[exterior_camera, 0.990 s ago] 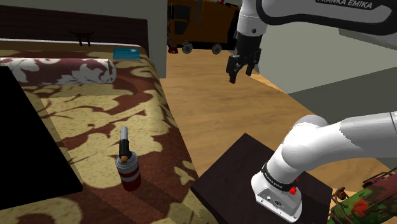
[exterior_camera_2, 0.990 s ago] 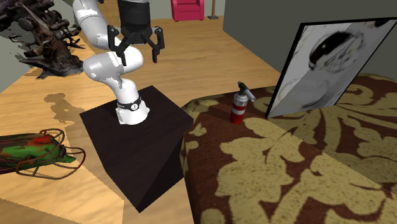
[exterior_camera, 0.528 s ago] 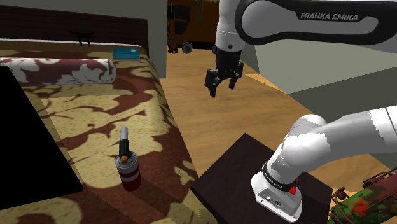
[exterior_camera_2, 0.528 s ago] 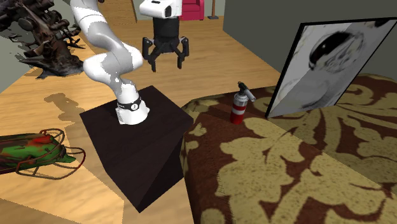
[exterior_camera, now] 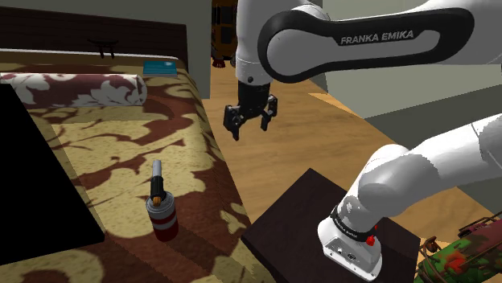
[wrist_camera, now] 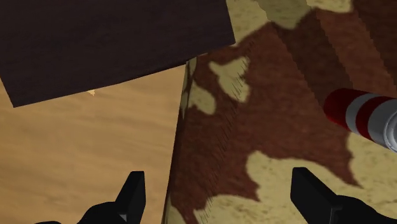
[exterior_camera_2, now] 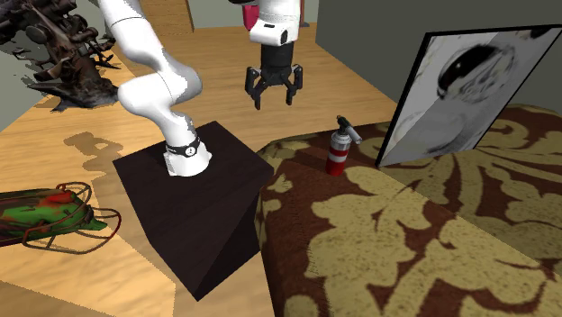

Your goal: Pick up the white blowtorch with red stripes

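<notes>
The blowtorch [exterior_camera: 162,211] stands upright on the brown patterned bed, with a red and white striped canister and a dark nozzle on top. It is also in the second exterior view as the blowtorch [exterior_camera_2: 339,149], next to a leaning picture, and its striped body [wrist_camera: 362,116] appears ahead of the fingers to one side. My gripper [exterior_camera: 250,125] hangs open in the air above the bed's edge, well apart from the blowtorch and to the shoulder view's right of it. Seen across the room, the gripper [exterior_camera_2: 274,94] is empty, and its fingers [wrist_camera: 132,193] stand wide apart.
A dark stand [exterior_camera_2: 198,207] carries the arm's base beside the bed [exterior_camera: 96,153]. A large framed picture [exterior_camera_2: 459,90] leans on the bed behind the blowtorch. A bolster pillow [exterior_camera: 76,88] lies at the bed's far end. A sled [exterior_camera_2: 45,216] lies on the wooden floor.
The arm has swung the open gripper down and toward the bed, leftward in the shoulder view, closer to the blowtorch. The blowtorch has not moved.
</notes>
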